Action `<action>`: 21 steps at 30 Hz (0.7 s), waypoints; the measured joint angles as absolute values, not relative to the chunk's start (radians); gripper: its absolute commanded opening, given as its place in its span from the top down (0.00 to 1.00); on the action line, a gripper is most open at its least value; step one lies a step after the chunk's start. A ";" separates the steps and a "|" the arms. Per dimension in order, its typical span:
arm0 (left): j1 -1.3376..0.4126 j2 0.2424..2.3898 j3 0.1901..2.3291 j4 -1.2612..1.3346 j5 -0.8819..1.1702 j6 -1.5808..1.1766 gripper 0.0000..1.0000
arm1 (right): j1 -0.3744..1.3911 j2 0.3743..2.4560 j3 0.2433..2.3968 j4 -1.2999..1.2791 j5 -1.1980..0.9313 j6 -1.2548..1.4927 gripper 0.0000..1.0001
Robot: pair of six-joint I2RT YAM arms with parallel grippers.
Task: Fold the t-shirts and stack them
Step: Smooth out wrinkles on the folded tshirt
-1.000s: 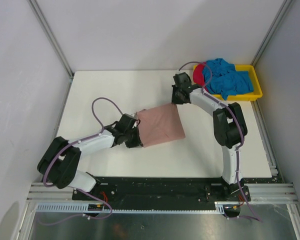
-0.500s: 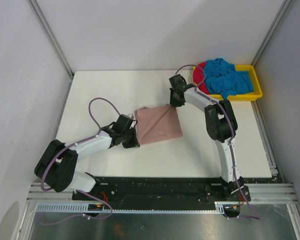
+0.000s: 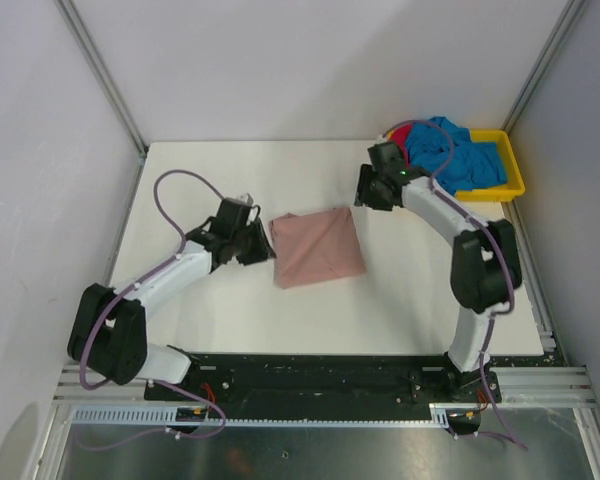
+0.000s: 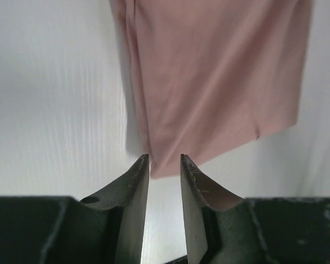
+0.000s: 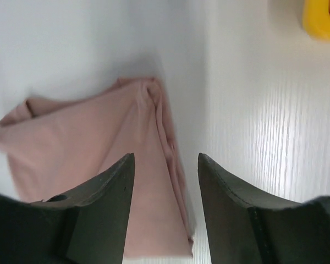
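Top external view gives us the pink t-shirt [image 3: 318, 248] lying folded into a rough square on the white tabletop [image 3: 210, 180], between our two hands. Our left hand [image 3: 267, 248] sits just beside the garment's left edge, fingertips pointing at it. Our right hand [image 3: 362, 195] is near its far right corner; whether it touches the cloth we cannot tell from here. Behind the right hand, a yellow tray [image 3: 515, 183] holds a crumpled blue t-shirt [image 3: 460, 160], with a red t-shirt [image 3: 398, 138] bunched at the tray's left end and partly hidden by the arm.

Through the left wrist camera we see the left hand's fingers [image 4: 133, 203] parted by a narrow gap, holding nothing. A corner of the pink t-shirt lies flat just ahead of the tips, with a doubled edge running along its left side.

Through the right wrist camera the right hand's fingers [image 5: 102, 203] stand spread wide, gripping nothing. The pink t-shirt lies below and ahead of them, its gathered corner with layered folds just beyond the gap. A corner of the yellow tray shows far ahead to the right.
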State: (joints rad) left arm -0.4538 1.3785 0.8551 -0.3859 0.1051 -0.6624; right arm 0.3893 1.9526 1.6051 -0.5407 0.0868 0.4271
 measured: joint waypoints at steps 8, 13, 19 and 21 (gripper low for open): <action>-0.408 1.601 1.138 -0.354 0.081 -0.661 0.66 | 0.379 1.656 1.195 -0.466 -0.019 0.502 0.48; -0.394 1.705 1.168 -0.357 0.078 -0.660 0.64 | 0.406 1.589 0.996 -0.427 -0.075 0.529 0.48; -0.381 1.806 1.227 -0.368 0.058 -0.645 0.63 | 0.436 1.547 0.894 -0.373 -0.096 0.550 0.48; -0.374 1.833 1.256 -0.369 0.053 -0.643 0.63 | 0.444 1.547 0.889 -0.351 -0.095 0.551 0.49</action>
